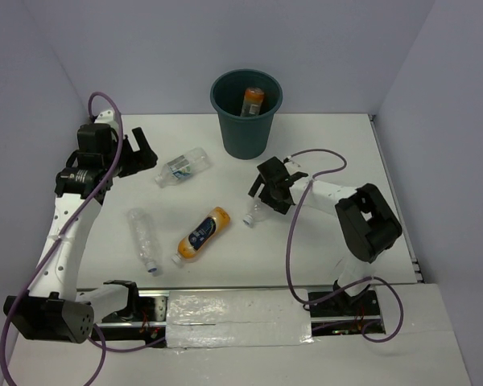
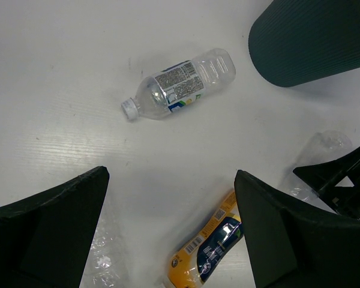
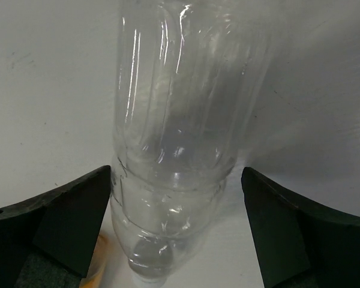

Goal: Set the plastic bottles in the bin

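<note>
The dark teal bin [image 1: 247, 121] stands at the back centre with a short orange bottle [image 1: 253, 100] inside it. Four bottles lie loose on the table: a clear labelled one [image 1: 182, 167] [image 2: 180, 84], a crinkled clear one [image 1: 144, 239], another clear one, and an orange one with a dark blue label [image 1: 203, 234] [image 2: 213, 249]. My left gripper [image 1: 141, 153] [image 2: 171, 180] hangs open above the table, left of the labelled bottle, holding nothing. My right gripper [image 1: 272, 186] [image 3: 176, 174] is open and straddles the other clear bottle [image 1: 253, 213] [image 3: 174, 138], whose cap points toward the near side.
White walls close in the table at the back and on both sides. The bin's ribbed wall [image 2: 312, 39] shows at the left wrist view's top right. The right arm's cable [image 1: 294, 241] loops over the table near its base.
</note>
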`<state>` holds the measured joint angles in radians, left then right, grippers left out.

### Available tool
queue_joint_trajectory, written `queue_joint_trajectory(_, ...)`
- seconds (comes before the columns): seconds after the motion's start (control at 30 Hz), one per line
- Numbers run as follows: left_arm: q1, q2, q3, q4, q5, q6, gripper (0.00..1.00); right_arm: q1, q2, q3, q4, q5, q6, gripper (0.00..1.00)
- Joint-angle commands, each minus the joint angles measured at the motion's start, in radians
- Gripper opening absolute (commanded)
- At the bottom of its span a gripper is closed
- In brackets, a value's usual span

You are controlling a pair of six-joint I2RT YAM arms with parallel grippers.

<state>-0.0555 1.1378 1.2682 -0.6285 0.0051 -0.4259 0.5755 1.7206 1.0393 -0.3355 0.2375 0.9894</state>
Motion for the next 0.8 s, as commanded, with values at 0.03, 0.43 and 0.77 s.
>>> queue_joint_trajectory(0.03,-0.001,-0.004,-0.023,0.026,0.004,-0.02,0.99,-0.003,0.03,0.013,0.044,-0.012,0.057,0.89)
queue_joint_trajectory(0.43,-0.001,0.011,-0.012,0.036,-0.001,-0.025,0.99,-0.005,-0.251,0.195,-0.125,0.327,-0.133,0.43)
queue_joint_trajectory(0.77,0.0,0.019,-0.024,0.038,-0.001,-0.034,0.99,-0.012,-0.043,0.873,-0.025,0.588,-0.553,0.46)
